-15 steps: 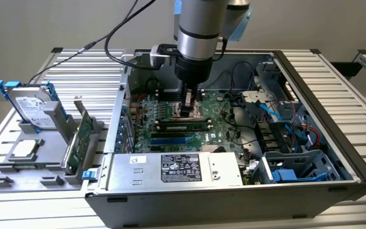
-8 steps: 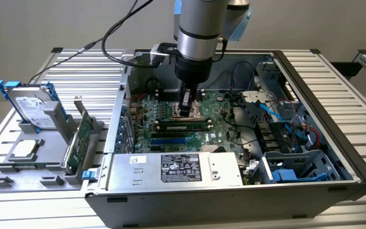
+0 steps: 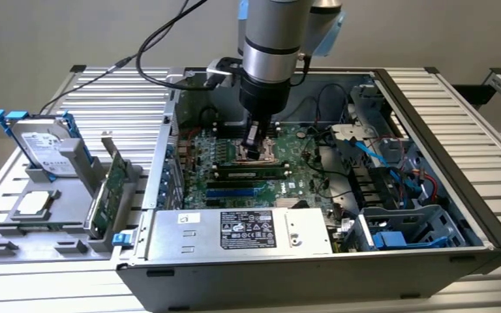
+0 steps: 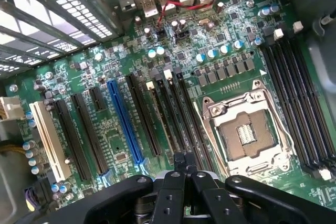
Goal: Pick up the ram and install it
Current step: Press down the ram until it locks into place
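The ram (image 3: 250, 173), a long narrow green stick with black chips, stands on edge in a slot of the motherboard (image 3: 299, 163) inside the open computer case (image 3: 407, 257). My gripper (image 3: 252, 150) hangs over the board just behind the ram, above the empty processor socket (image 3: 263, 155), apart from the stick. In the wrist view the gripper (image 4: 185, 162) has its black fingers (image 4: 178, 174) pressed together with nothing between them, low over the board beside the open processor socket (image 4: 247, 135).
A grey tray (image 3: 24, 251) at the exterior view's left holds a hard drive (image 3: 46, 147), a silver processor chip (image 3: 34, 203) and a taller green expansion card (image 3: 111, 189). The power supply (image 3: 242, 229), a drive cage (image 3: 403, 228) and cables (image 3: 368, 153) crowd the case.
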Robot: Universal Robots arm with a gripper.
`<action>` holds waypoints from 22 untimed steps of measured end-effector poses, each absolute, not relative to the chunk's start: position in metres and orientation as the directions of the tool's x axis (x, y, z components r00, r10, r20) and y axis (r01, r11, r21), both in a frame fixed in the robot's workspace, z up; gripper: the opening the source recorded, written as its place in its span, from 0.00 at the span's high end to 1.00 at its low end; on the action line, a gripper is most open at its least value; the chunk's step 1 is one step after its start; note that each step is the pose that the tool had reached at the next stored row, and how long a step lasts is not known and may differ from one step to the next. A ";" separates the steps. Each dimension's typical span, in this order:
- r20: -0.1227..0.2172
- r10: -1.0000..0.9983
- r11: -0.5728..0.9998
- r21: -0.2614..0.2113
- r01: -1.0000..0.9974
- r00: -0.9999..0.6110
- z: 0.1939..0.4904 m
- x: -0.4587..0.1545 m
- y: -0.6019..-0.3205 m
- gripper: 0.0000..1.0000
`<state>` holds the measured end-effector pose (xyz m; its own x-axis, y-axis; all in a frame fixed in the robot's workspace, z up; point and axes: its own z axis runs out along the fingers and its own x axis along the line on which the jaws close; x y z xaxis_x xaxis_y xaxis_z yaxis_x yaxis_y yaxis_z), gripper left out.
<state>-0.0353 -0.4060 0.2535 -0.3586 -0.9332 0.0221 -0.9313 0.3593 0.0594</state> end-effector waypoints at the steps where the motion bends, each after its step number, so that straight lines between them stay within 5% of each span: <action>1: 0.022 -0.928 0.372 0.059 -0.927 -0.371 0.253 -0.035 -0.406 0.89; 22: 0.020 -0.773 0.634 0.055 -0.772 -0.634 0.246 -0.035 -0.406 0.89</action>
